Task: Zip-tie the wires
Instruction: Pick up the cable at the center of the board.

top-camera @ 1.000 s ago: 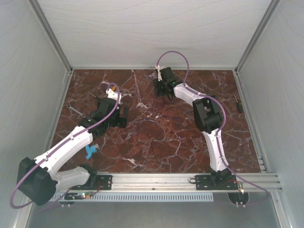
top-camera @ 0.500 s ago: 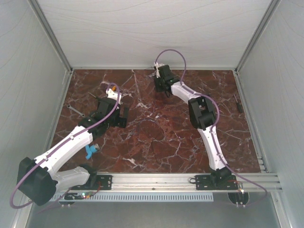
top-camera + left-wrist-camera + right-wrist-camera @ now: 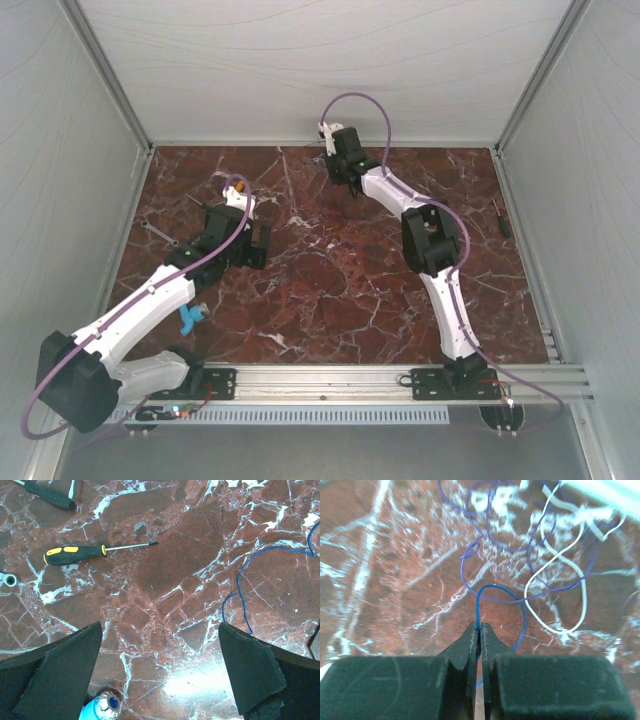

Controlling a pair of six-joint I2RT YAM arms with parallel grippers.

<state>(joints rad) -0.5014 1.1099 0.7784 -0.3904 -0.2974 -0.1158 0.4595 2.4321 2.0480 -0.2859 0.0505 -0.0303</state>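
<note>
The left arm (image 3: 150, 300) runs from the lower left of the top view toward centre left, bent at the elbow. The left gripper (image 3: 160, 630) is spread wide, one finger in each lower corner of its wrist view. The right arm (image 3: 445, 290) reaches from lower right to upper centre. The right gripper (image 3: 480, 627) has its fingers pressed together, pinching a blue wire (image 3: 479, 602).
</note>
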